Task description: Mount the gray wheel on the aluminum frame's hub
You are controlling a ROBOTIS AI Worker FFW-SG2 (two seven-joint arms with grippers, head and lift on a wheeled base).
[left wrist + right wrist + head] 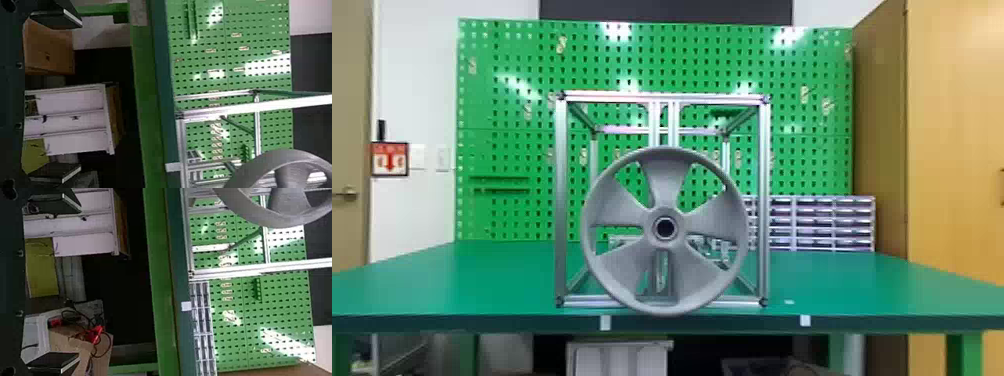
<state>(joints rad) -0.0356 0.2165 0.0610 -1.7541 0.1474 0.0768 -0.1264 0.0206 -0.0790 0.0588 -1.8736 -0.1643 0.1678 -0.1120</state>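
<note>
At the bench's front edge (497, 325), the gray wheel (666, 185) looked rigid, probably light — opposite rim (586, 225) sides suited gripping. Left gripper (56, 95) and right gripper (54, 282) were spread.

Surface (457, 280): green, flat top, darker near edge. Frame (561, 200): aluminum, box-shaped, stands upright at the middle, its front base bar close to the near edge. Drawer unit (832, 222): far right, several rows of small drawers, partly behind the frame. White scrap (789, 302): lies just right of the frame. White tabs (805, 320): two, on the near edge.
</note>
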